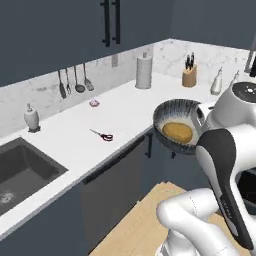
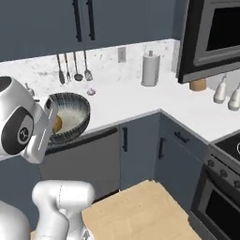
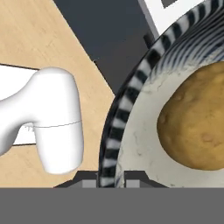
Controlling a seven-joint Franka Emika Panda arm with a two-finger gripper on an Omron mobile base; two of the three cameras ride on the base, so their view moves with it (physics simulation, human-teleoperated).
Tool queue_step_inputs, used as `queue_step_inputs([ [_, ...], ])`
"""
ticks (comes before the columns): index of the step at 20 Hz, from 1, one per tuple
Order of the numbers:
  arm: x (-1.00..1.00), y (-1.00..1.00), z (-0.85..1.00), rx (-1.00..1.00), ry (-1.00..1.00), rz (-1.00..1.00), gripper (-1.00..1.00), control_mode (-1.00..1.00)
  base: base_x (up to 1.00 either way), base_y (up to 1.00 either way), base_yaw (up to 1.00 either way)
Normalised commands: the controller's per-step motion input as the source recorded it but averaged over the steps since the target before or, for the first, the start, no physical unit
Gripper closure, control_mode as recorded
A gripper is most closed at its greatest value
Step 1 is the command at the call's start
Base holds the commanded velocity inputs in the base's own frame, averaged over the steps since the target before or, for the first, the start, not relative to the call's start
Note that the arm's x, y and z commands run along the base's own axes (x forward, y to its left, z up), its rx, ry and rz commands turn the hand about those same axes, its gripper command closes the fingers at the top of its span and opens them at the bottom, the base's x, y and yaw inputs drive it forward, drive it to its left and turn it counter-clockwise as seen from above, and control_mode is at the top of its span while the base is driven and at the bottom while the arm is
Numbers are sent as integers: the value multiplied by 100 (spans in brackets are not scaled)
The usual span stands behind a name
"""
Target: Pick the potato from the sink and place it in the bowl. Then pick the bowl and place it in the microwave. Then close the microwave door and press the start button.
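My gripper (image 3: 109, 181) is shut on the rim of the bowl (image 3: 127, 109), one fingertip on each side of the striped edge. The bowl (image 1: 167, 112) hangs in the air just off the counter's front edge, tilted toward the cameras. The golden potato (image 1: 177, 131) lies inside it. In the right base view the gripper (image 2: 51, 112) grips the bowl (image 2: 77, 108) at its left rim, and the potato (image 2: 57, 124) peeks out beside the hand. The dark sink (image 1: 30, 165) is at the far left. The microwave door (image 2: 211, 37) shows at the upper right.
On the counter lie red-handled scissors (image 1: 102, 135), a soap dispenser (image 1: 31, 118), a paper towel roll (image 1: 143, 71), a knife block (image 1: 189, 75) and bottles (image 1: 216, 82). Utensils (image 1: 75, 82) hang on the wall. A stove (image 2: 225, 154) stands at the right.
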Motion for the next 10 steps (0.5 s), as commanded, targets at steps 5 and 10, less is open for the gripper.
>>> queue_step_inputs([
  [5,0,0,0,0,0,0,100,100,0,0,-100],
  [10,0,0,0,0,0,0,100,100,0,0,-100],
])
